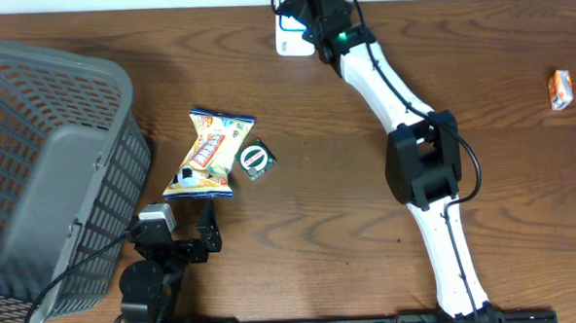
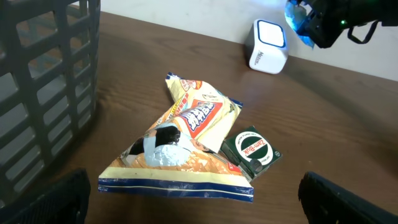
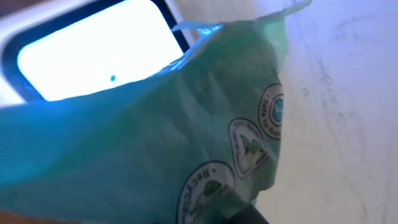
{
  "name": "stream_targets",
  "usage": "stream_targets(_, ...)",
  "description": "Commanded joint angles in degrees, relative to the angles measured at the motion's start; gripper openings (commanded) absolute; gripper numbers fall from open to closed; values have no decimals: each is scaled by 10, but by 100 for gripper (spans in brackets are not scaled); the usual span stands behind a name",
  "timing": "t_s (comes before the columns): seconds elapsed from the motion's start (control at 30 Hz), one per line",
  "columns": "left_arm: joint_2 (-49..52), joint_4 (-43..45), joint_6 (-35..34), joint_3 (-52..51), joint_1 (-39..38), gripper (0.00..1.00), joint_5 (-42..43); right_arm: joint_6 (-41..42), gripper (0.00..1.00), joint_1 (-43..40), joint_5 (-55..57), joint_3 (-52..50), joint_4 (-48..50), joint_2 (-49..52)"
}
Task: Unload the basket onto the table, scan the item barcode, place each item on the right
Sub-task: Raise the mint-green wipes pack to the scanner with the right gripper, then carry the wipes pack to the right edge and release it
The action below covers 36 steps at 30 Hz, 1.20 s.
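My right fingers (image 1: 311,19) clamp a green pouch (image 3: 186,137) — scanner (image 3: 87,56) lit just beyond them. My left fingers (image 2: 53,199) gape wide, bag (image 2: 186,143) ahead.

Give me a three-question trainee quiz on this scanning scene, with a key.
1. True or false: the left gripper is open and empty.
2. What does the right gripper hold at the scanner? A blue bottle; B green packet; C orange carton.
3. Fill in: the grey ___ stands left of the snack bag in the overhead view.
Key: 1 true; 2 B; 3 basket.
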Motion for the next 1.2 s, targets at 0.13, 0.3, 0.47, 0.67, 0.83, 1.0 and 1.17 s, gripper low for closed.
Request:
stream_targets(0.13,0,-12,-1,-10,3,98,5,84,1,-16,6,20,-100,-40)
stream_targets(0.3,0,-12,-1,-10,3,98,5,159,1,-70,32,20,-280,-89)
stream_targets(0.47,0,-12,-1,-10,3,98,5,254,1,-173,32,18,-395,-97)
stream_targets(0.67,0,-12,-1,-10,3,98,5,285,1,-300,26,-60,-358,-93)
stream_targets(0.83,0,-12,-1,-10,3,98,5,304,1,-376,26,-136,-303,-93)
stream_targets(1.0,0,-12,-1,-10,3,98,5,364,17,-424,26,-151,-287,-95)
stream_targets(1.17,0,-12,-1,-10,3,98,5,460,49,-443,90,-129,-305,-131)
